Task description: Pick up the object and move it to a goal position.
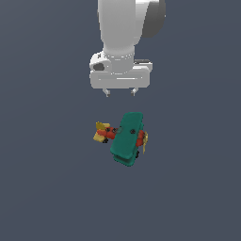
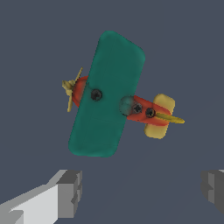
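Note:
The object is a small toy airplane (image 1: 127, 139) with broad teal-green wings, a red body, yellow tail fins and a yellow propeller. It rests on the dark grey floor, and the wrist view shows the airplane (image 2: 109, 94) from above. My gripper (image 1: 120, 93) hangs above and behind it in the exterior view, well clear of the wings. The jaws stand wide apart with nothing between them; both grey fingertips (image 2: 70, 192) show in the wrist view, and the gripper (image 2: 142, 188) is roughly in line with the airplane.
A plain dark grey floor (image 1: 47, 188) surrounds the airplane. The white arm (image 1: 127, 28) rises above the gripper at the top of the exterior view.

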You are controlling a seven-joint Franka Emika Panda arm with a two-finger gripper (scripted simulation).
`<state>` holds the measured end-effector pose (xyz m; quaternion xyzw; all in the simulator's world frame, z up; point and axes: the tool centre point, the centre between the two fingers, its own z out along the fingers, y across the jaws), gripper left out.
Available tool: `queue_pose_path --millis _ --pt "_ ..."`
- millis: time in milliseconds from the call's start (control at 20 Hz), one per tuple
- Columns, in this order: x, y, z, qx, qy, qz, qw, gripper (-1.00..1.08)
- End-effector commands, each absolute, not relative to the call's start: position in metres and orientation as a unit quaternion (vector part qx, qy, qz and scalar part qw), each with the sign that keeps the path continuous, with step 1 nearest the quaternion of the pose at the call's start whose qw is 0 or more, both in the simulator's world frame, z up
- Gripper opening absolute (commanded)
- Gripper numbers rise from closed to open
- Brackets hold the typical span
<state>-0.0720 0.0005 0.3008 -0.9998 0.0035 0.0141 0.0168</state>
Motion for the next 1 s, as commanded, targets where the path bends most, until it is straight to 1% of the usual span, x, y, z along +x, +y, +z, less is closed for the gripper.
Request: queue_pose_path --millis 0,450,950 --pt "-0.072 0.0 0.301 -1.0 0.003 0.014 0.017 0.28" --pt "-0.071 0.01 0.303 -1.0 -0.003 0.014 0.015 0.28" --pt "-0.079 0.004 0.29 -0.999 -0.003 0.032 -0.014 0.28"
